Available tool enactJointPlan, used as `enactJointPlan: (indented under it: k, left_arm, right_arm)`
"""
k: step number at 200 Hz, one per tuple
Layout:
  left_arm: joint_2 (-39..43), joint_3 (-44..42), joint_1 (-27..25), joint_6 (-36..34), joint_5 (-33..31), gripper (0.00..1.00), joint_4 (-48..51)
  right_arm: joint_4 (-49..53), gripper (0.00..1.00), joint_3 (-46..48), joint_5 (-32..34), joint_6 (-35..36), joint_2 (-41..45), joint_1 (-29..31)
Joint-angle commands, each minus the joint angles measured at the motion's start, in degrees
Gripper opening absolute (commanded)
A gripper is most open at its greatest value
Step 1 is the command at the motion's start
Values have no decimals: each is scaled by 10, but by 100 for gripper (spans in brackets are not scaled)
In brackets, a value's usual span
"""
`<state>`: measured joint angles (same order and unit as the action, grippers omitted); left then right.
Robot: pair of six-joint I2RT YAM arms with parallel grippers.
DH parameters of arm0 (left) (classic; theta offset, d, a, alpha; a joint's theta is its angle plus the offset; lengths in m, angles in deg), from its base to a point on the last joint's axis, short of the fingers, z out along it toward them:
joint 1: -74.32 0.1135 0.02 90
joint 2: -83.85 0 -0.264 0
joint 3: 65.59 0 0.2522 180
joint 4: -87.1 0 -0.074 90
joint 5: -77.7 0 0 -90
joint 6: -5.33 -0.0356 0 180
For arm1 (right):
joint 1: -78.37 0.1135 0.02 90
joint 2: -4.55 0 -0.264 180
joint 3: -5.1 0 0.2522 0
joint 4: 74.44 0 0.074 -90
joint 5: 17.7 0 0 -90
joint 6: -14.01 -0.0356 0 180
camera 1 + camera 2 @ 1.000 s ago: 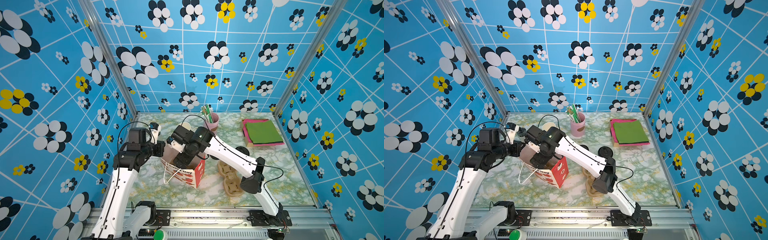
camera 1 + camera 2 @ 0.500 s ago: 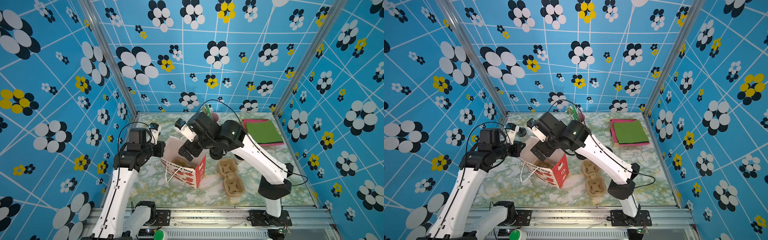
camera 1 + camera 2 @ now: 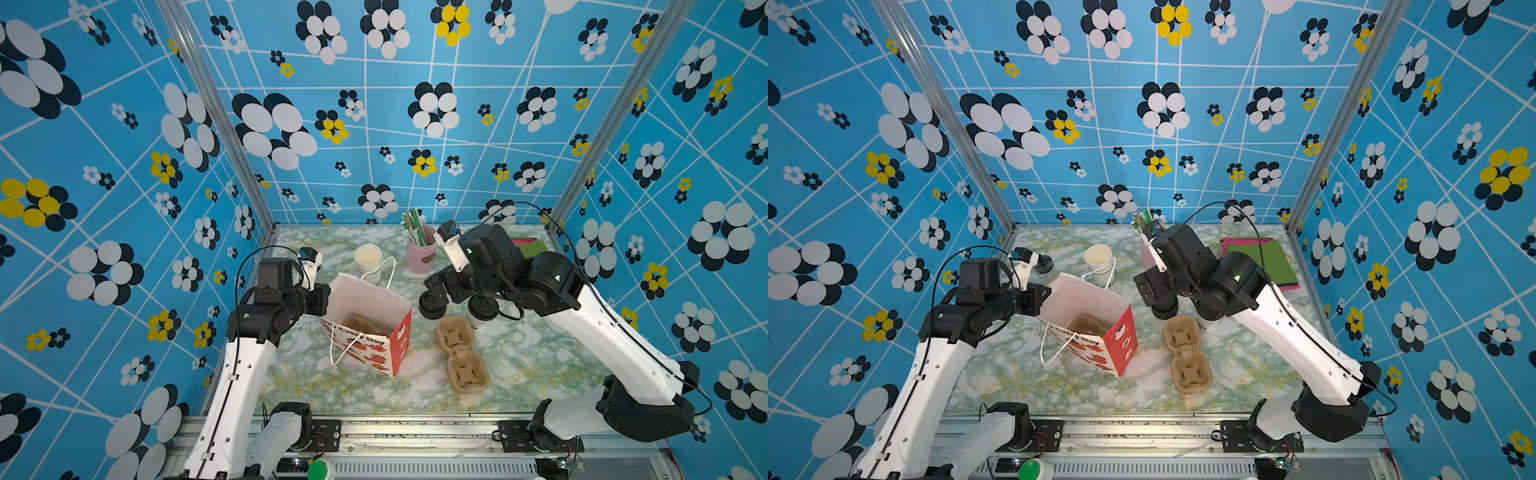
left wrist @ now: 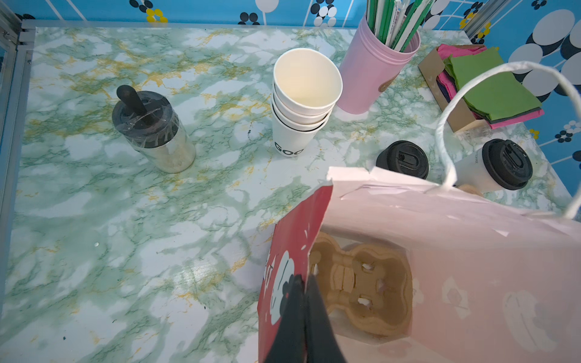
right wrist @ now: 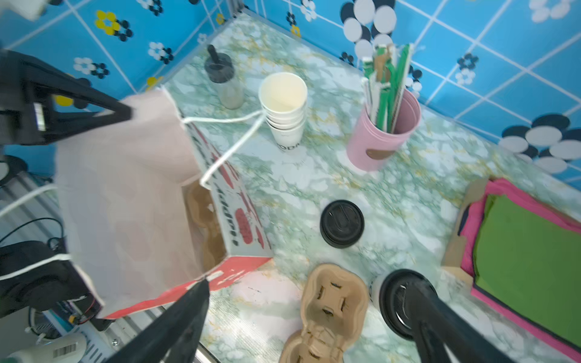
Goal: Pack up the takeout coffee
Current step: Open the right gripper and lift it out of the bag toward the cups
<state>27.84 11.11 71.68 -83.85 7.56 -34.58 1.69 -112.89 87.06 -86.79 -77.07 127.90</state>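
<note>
The takeout coffee (image 4: pixel 493 166) stands upright on the counter (image 3: pixel 519 365), its black lid on, to the right of the paper bag (image 3: pixel 365 299) in both top views. It sits just beside the far end of a brown cup carrier (image 3: pixel 461 353) that lies flat on the counter. A squat pile of black lids (image 4: pixel 402 158) rests near it, between it and the bag.

The right end effector (image 5: pixel 306 286) hangs over this spot with its fingers spread wide. In the right wrist view one finger (image 5: pixel 440 320) crosses in front of the coffee's lid and the other ends by the bag's red corner. Whether the finger touches the lid cannot be told.

The left end effector (image 4: pixel 303 283) is pressed together, pinching the upper edge of the bag's red side. The bag stands open, and a second cup carrier (image 4: pixel 361 283) lies on its bottom.

Behind the bag stand a stack of lidless white cups (image 3: pixel 368 257) and a pink cup of wrapped straws (image 3: pixel 419 249). A clear jar with a black top (image 4: pixel 151 132) stands near the back left corner. A pile of green and pink napkins (image 3: pixel 1262 257) lies at the back right.
</note>
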Motion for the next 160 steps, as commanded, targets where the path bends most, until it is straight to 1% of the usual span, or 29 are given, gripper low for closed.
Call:
enactJointPlan:
  k: [1, 33, 39, 65, 109, 131, 160]
  left_arm:
    - [5, -9, 5, -7, 1, 0, -2]
    - [5, -6, 5, -8, 0, 0, 0]
    - [5, -5, 5, -9, -1, 0, 0]
    - [4, 2, 5, -10, -1, 0, 4]
    - [4, 7, 5, -13, -1, 3, 6]
    - [4, 8, 5, -14, -3, 3, 7]
    - [5, 6, 5, -14, -3, 3, 5]
  right_arm:
    - [7, 99, 55, 2, -31, 35, -46]
    - [31, 99, 121, -27, -32, 50, -123]
    - [35, 99, 149, -30, -30, 48, -136]
    - [45, 99, 184, -47, -21, 32, -182]
    - [33, 99, 216, -81, -1, -13, -238]
    - [25, 99, 217, -110, 9, -32, -252]
    - [22, 99, 225, -125, 24, -50, -265]
